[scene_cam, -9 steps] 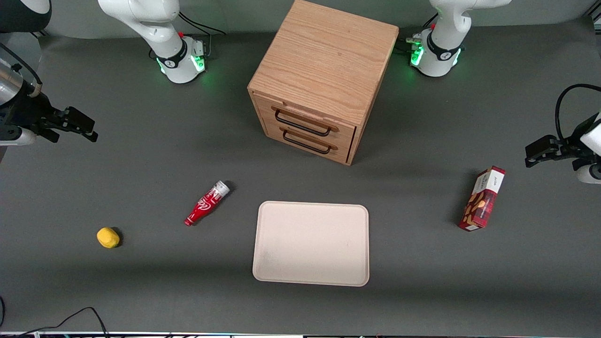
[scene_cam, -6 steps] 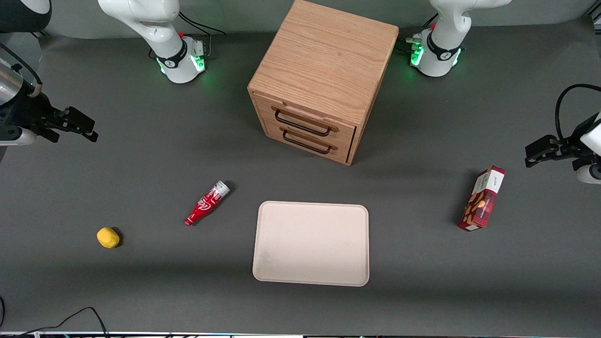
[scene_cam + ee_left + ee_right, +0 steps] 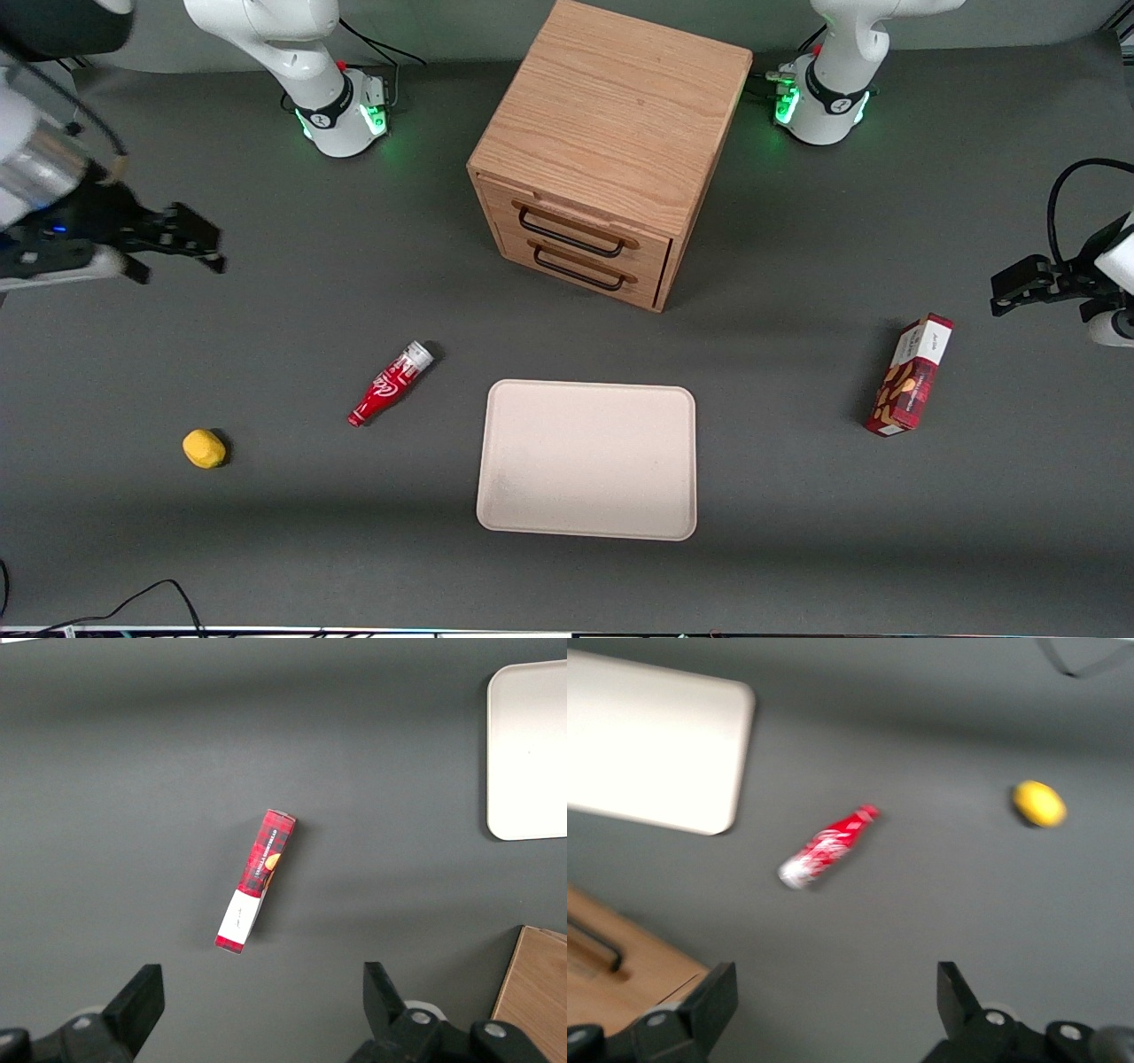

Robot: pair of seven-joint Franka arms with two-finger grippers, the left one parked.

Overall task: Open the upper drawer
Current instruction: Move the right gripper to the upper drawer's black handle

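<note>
Upper drawer (image 3: pixel 576 232): we found it fully shut, flush in the front of the oak cabinet (image 3: pixel 611 115) near the middle of the table, just above the bottom drawer (image 3: pixel 580 268); its black wire handle (image 3: pixel 567 231) was untouched.

Gripper (image 3: pixel 190 251): we saw it well apart from the cabinet, toward the working arm's end of the table, fingers spread wide with nothing between them.

Change: against half a second earlier, we noted the gripper had shifted toward the cabinet, blurred in motion; everything else lay as before.

Meaning: we judged the reach had only begun, and the handle was not yet approached.

Surroundings: we saw a red bottle (image 3: pixel 827 846), a yellow ball (image 3: pixel 1038 804) and a pale tray (image 3: pixel 587 459) nearer the front camera than the cabinet.
</note>
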